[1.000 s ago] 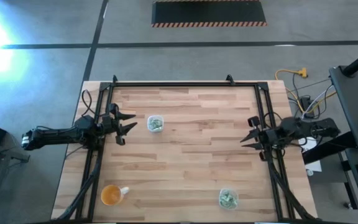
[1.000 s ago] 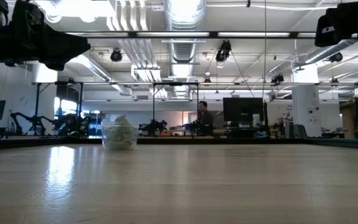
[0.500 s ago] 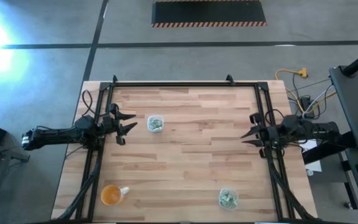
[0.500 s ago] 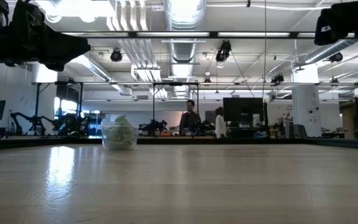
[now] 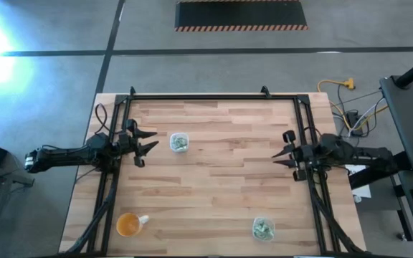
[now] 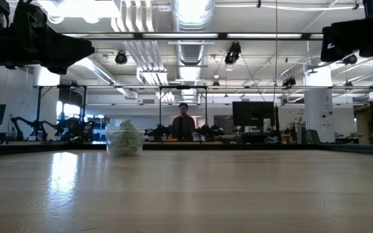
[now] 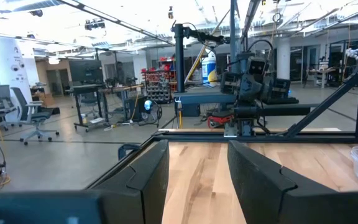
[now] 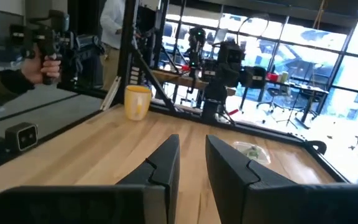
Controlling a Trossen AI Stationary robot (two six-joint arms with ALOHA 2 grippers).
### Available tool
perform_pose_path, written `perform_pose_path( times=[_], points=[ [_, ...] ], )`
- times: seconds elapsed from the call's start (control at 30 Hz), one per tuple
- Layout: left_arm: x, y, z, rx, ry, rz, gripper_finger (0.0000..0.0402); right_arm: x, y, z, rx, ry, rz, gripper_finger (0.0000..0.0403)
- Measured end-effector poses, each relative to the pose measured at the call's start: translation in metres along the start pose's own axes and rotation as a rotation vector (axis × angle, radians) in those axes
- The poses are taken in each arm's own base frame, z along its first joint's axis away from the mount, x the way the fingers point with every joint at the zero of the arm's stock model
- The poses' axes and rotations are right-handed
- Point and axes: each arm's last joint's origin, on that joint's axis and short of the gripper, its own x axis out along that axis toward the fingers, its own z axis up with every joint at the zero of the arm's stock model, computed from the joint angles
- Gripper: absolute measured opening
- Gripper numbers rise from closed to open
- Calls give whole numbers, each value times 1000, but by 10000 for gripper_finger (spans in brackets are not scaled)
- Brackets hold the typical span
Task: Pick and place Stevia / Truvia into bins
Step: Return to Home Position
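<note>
Two clear bins stand on the wooden table, each holding pale green Stevia / Truvia packets. One bin (image 5: 179,142) is at the far left, just ahead of my left gripper (image 5: 151,141), and shows in the low view as a bin (image 6: 124,140). The other bin (image 5: 262,228) stands at the near right. My left gripper (image 7: 197,177) is open and holds nothing. My right gripper (image 5: 279,152), at the table's right side, points across the table. Its fingers (image 8: 166,163) stand a narrow gap apart with nothing between them.
An orange-tinted cup (image 5: 127,224) stands at the near left corner and shows in the right wrist view as a cup (image 8: 137,101). A black frame (image 5: 214,96) runs around the table. A person's hand (image 8: 39,65) holds a device beyond the table's edge. Bare wood (image 5: 221,179) lies between the arms.
My right arm has swung a little, so its gripper has shifted slightly toward the table's middle and sunk a bit; its fingers keep the same gap. A person walks in the room behind the table.
</note>
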Motion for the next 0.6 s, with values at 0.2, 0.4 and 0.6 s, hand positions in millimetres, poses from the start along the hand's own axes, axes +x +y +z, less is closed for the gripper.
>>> perform_pose_path(
  times=[0.2, 0.4, 0.6],
  points=[
    [0, 0, -1, 5, 7, -1, 148, 2, -3, -8, -2, -40, -31, 68],
    [0, 0, -1, 20, 13, -1, 148, 3, -4, -12, 18, -67, -61, 68],
    [1, -1, -5, 25, 47, -4, 148, 3, -9, -16, 77, -48, -113, 68]
  ],
)
